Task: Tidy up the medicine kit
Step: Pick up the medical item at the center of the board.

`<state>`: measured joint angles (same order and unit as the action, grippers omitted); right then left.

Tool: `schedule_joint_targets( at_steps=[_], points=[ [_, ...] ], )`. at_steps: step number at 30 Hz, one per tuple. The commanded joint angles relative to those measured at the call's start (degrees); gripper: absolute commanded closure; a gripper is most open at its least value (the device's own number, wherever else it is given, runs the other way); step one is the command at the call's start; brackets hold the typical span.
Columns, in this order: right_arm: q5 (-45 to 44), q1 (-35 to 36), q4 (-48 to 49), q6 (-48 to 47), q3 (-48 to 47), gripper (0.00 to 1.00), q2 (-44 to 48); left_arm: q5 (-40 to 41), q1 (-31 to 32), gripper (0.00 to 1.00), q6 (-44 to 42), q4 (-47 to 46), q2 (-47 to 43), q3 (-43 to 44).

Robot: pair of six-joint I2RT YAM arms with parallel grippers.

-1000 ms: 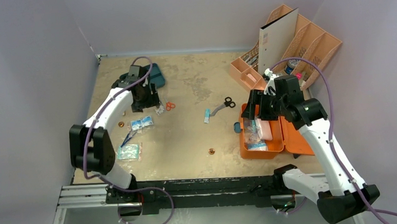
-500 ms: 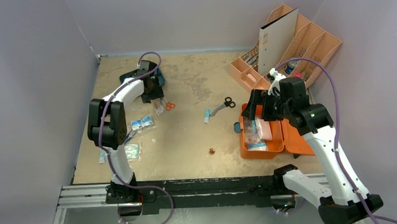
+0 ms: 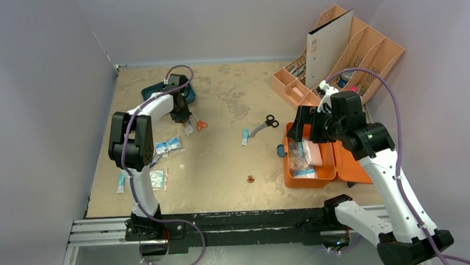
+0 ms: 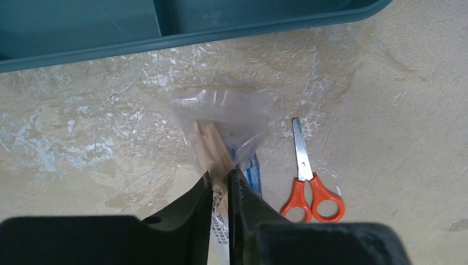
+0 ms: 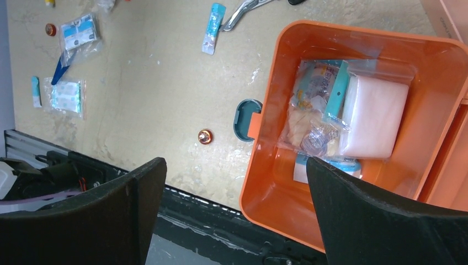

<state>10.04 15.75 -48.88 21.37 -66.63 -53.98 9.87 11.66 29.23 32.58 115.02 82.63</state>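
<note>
Beside the teal tray, left gripper pinches a clear packet; right gripper gapes over medicine kit.

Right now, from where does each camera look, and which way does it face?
Top external: fixed above and behind the arms, looking down on the table; both arms and their bases show.
Left wrist: on the left arm, looking down beside the teal tray; the left gripper pinches a clear packet near orange scissors.
Right wrist: on the right arm, looking down into the open medicine kit; the right gripper stands open.
Shared: top and left wrist show the orange scissors; top and right wrist, the medicine kit.
</note>
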Motion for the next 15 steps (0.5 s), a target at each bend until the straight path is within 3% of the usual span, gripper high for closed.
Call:
schedule_joint_targets(
  at_steps=[1,4,10,15],
  points=[
    [1.28,0.16,1.54,-1.28,-1.14,0.01,0.54,0.20,-0.06,0.92,-0.58,-0.90,-0.95,1.26],
    [2.61,0.16,1.60,-1.37,-1.13,0.01,0.41,-0.90,-0.06,0.99,-0.42,-0.08,-2.08,1.22],
    [4.71,0.17,1.77,-0.27,-0.51,0.01,0.11,-3.97,-0.06,1.00,0.16,1.26,-7.05,-0.16],
    [9.08,0.16,3.64,2.74,0.99,0.04,-0.29,-11.79,-0.06,1.00,0.29,1.04,-12.63,-1.88]
  ],
)
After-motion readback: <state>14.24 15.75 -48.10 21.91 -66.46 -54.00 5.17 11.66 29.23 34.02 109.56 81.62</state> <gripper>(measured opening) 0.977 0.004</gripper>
